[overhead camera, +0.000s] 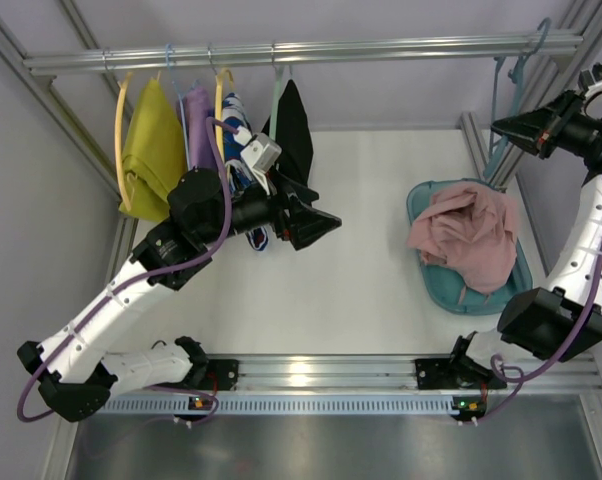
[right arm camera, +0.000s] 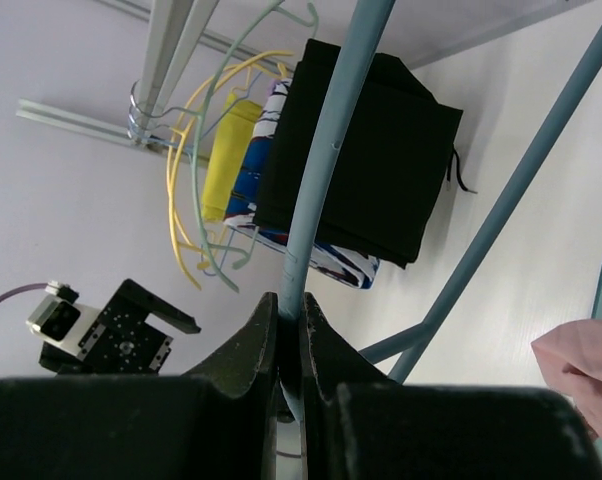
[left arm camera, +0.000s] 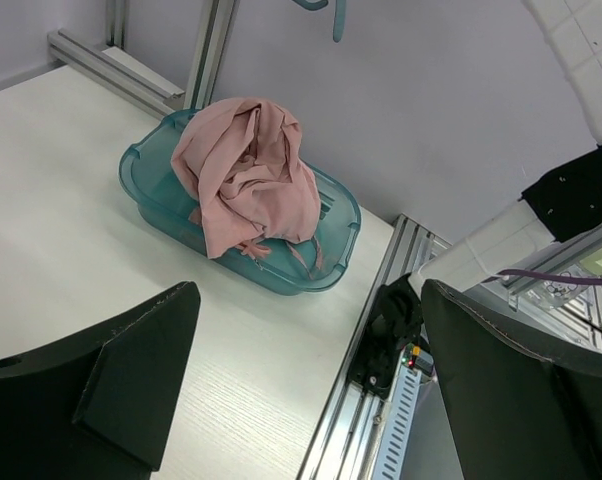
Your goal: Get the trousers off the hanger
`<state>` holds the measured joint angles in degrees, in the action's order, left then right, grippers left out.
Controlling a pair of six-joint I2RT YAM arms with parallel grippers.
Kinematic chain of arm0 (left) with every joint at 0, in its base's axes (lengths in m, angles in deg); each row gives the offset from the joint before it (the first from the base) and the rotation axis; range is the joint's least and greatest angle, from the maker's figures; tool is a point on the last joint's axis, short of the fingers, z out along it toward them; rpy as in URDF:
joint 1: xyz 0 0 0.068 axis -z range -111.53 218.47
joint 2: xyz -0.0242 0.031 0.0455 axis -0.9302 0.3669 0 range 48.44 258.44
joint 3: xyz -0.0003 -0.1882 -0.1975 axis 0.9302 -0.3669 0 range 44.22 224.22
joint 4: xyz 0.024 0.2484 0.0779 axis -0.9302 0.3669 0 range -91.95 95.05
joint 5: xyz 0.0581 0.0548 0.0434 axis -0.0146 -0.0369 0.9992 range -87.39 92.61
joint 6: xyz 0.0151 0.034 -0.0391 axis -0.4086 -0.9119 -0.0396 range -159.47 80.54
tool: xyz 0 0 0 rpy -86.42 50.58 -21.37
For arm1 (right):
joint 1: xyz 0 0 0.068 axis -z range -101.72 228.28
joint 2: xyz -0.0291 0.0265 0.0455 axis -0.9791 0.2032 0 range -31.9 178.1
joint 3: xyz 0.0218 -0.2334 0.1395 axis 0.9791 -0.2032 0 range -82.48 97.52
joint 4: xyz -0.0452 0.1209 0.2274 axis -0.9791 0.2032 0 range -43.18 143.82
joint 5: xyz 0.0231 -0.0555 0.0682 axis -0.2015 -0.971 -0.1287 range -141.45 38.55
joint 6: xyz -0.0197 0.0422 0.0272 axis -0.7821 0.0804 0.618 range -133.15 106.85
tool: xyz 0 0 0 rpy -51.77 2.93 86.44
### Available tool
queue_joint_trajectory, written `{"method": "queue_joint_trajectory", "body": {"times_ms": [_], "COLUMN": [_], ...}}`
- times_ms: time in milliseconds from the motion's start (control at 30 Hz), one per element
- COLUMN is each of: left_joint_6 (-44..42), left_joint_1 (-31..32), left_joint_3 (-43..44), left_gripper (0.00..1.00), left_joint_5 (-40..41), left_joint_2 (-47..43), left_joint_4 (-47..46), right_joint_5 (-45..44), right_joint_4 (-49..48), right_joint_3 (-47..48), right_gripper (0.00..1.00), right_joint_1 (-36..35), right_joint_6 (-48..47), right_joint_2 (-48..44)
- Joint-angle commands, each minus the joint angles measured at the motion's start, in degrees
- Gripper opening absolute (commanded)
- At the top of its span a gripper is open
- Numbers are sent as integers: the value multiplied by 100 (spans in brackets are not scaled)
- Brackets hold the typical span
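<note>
The pale pink trousers point(overhead camera: 463, 235) lie crumpled in a teal tub point(overhead camera: 426, 195) at the right of the table, off the hanger; the left wrist view shows the trousers point(left arm camera: 246, 175) heaped over the tub point(left arm camera: 141, 180). The thin grey-blue hanger point(overhead camera: 497, 100) hangs bare from the right end of the rail. My right gripper point(overhead camera: 501, 128) is shut on one of its thin arms; up close the hanger point(right arm camera: 326, 150) runs straight between the closed jaws of the right gripper point(right arm camera: 291, 315). My left gripper point(overhead camera: 326, 222) hovers open over the table's middle, left of the tub, nothing between the fingers of the left gripper point(left arm camera: 309, 300).
Along the rail point(overhead camera: 301, 50) at the back left hang a yellow garment point(overhead camera: 151, 150), a purple one point(overhead camera: 196, 125), a patterned blue-white one point(overhead camera: 237, 125) and a black one point(overhead camera: 296, 130) on yellow and pale green hangers. An aluminium frame post point(overhead camera: 473, 145) stands behind the tub.
</note>
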<state>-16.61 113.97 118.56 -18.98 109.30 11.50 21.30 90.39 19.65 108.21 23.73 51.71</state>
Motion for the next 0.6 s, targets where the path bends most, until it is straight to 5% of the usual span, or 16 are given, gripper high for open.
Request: {"method": "queue_joint_trajectory", "body": {"times_ms": [0,567], "left_joint_6": [105,202], "left_joint_1": [-32,-50], "left_joint_3": [-17,-34], "left_gripper": [99,98], "left_joint_5": [-83,-83], "left_joint_2": [-110,-83], "left_joint_4": [-291,-317], "right_joint_5": [143,64], "right_joint_4": [-648,-578], "right_joint_3": [80,53], "right_gripper": [0,0], "right_joint_1": [135,153], "right_joint_6": [362,1154], "right_joint_2": [-328,419]}}
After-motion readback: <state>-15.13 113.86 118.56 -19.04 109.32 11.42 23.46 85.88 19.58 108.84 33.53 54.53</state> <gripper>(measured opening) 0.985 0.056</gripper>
